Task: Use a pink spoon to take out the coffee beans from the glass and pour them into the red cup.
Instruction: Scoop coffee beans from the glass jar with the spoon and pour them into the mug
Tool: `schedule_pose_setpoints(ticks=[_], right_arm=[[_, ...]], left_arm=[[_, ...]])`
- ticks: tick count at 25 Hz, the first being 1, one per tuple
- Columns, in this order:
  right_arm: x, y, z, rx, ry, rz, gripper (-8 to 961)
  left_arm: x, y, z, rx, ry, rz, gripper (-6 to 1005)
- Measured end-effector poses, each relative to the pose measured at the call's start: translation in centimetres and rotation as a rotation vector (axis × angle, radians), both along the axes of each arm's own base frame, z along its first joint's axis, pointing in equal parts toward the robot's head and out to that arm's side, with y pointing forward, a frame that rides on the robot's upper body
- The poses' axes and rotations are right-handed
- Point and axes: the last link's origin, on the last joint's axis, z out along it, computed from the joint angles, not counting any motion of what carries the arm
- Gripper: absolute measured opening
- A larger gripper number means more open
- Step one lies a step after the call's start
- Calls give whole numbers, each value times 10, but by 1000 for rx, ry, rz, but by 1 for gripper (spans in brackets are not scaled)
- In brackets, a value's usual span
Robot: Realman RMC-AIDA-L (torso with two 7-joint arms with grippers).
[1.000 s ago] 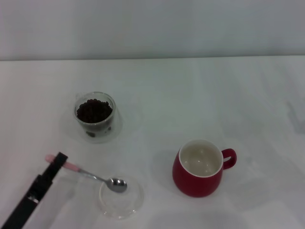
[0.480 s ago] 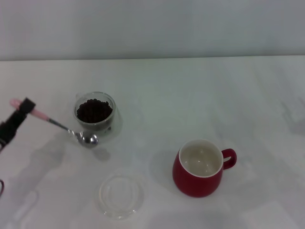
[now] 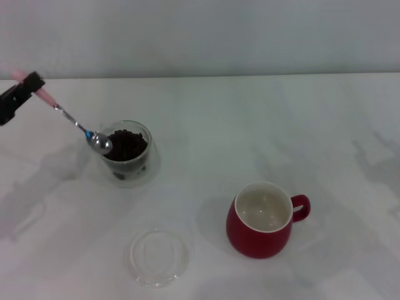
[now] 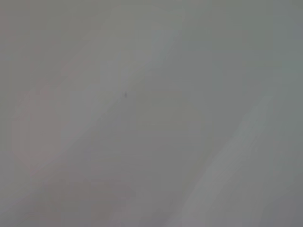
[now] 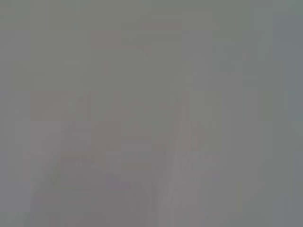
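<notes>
Left gripper (image 3: 30,83): enters at the far left edge of the head view, raised above the white table (image 3: 250,125), its fingers pinched on the pale handle end of the pink spoon (image 3: 65,115).

The spoon slopes down and to the right from the gripper. Its metal bowl sits at the left rim of the glass (image 3: 126,153), at or just above the surface of the coffee beans (image 3: 125,145); whether it touches them cannot be determined.

The glass stands upright on the table, the dark beans heaped inside near its rim.

A shallow clear glass dish (image 3: 159,256) lies flat nearer the robot, to the right of the glass and well apart from it.

The red cup (image 3: 262,220) stands upright to the right of the dish, its handle pointing right, its white interior showing no beans.

Right gripper: not visible in any view. Both wrist views show only a featureless grey surface.
</notes>
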Motion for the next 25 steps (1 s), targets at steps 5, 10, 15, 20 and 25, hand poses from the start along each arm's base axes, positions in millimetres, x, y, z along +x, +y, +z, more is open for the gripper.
schedule_pose_setpoints(ticks=[5, 10, 15, 20, 25], right_arm=[[-3, 2, -2, -29, 31, 18, 515], [-4, 4, 0, -36, 54, 18, 515], [-5, 4, -2, -55, 65, 25, 515], [-5, 4, -4, -64, 68, 24, 515], [-5, 4, -5, -72, 77, 23, 515]], left_arm=[[3, 22, 4, -12, 75, 27, 124], [10, 44, -2, -38, 144, 63, 125], [21, 62, -9, -58, 213, 67, 125], [38, 76, -19, -84, 282, 40, 125], [41, 80, -27, -98, 307, 46, 125]])
